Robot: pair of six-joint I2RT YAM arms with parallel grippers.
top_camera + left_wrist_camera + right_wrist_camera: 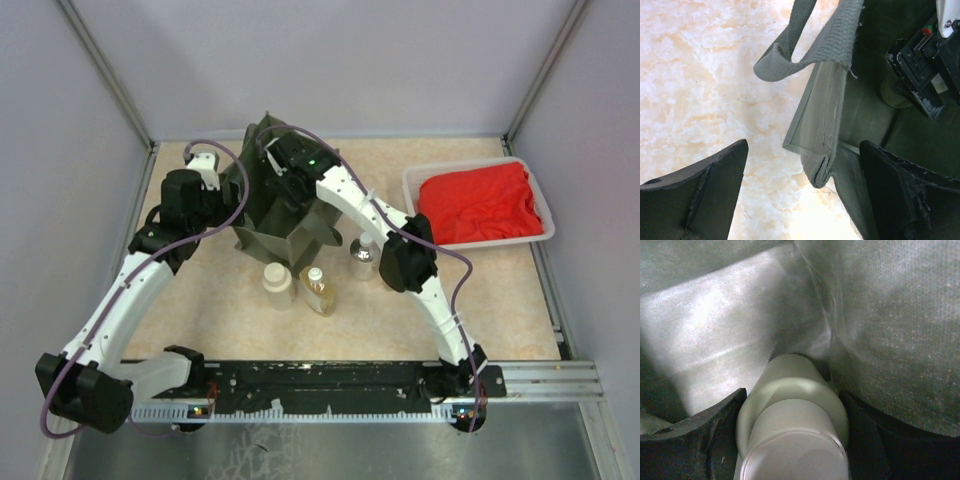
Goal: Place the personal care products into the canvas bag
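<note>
Pale bottle is sitting gripped in right hand, deep inside canvas bag, likely for a low drop | left hand is straddling bag wall, wide, probably propping it | three bottles are waiting on counter

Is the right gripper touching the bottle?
Touching. In the right wrist view, both fingers of the right gripper press against the sides of the bottle, no gap.
</note>
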